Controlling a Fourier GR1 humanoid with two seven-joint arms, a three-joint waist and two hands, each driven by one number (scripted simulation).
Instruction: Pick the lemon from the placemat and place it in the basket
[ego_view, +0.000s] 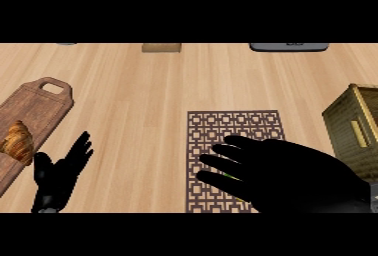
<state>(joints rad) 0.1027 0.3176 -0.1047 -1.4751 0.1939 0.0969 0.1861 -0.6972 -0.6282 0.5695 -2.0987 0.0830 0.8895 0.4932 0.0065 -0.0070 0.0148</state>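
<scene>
A brown patterned placemat (236, 122) lies on the wooden counter right of centre. My right hand (295, 175) hovers over its near half, fingers spread and fairly straight, pointing left. Only a yellow-green sliver of the lemon (229, 177) shows between those fingers; the hand hides the rest, and I cannot tell whether it touches the lemon. The woven golden basket (354, 130) stands at the right edge, just right of the placemat. My left hand (59, 172) rests open at the lower left, fingers up.
A wooden cutting board (37, 107) with a handle hole lies at the left, with a croissant (18, 142) on it beside my left hand. At the far edge sit a tan object (162, 47) and a dark grey one (288, 46).
</scene>
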